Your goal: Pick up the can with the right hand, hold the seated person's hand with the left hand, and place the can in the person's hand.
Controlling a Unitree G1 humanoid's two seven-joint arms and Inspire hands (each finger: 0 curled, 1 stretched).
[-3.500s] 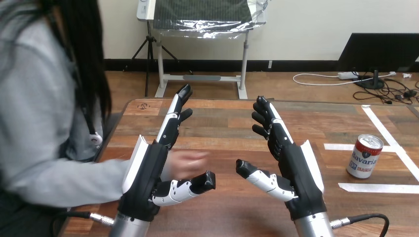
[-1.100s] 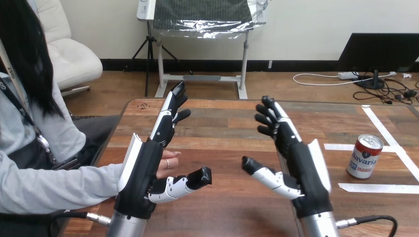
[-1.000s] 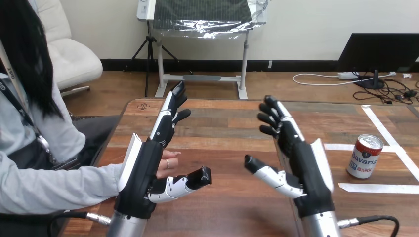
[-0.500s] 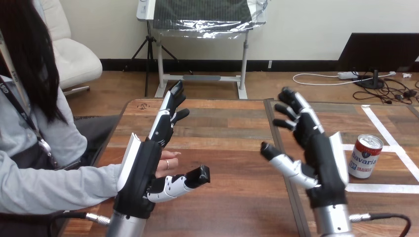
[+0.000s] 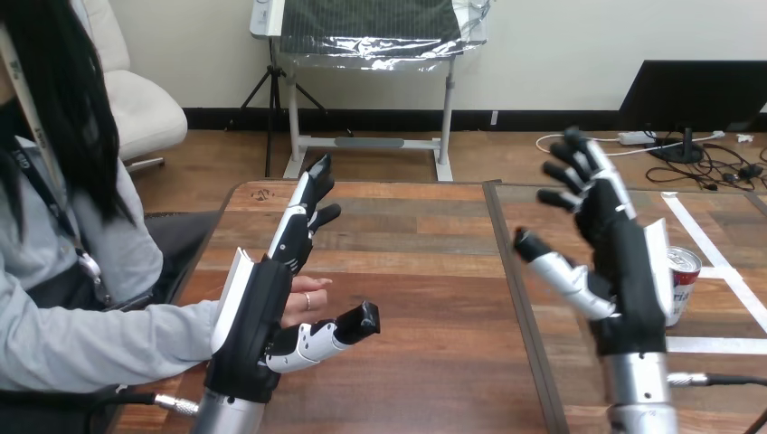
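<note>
Both hands are open and empty; I read the upright can [image 5: 687,282] just right of my right hand [image 5: 624,264], well apart from my left hand [image 5: 258,318].

Brown table [image 5: 425,271] showed plank pattern, light and dark streaks. White tape strips [image 5: 714,344] crossed it at right of frame. At right edge, can [image 5: 685,276] was white and red, silver top. Both left hand [image 5: 258,325] and right hand [image 5: 624,271] were black with white shells; forearms [image 5: 640,393] silver. Lower left, sleeve [image 5: 99,339] was grey.
</note>
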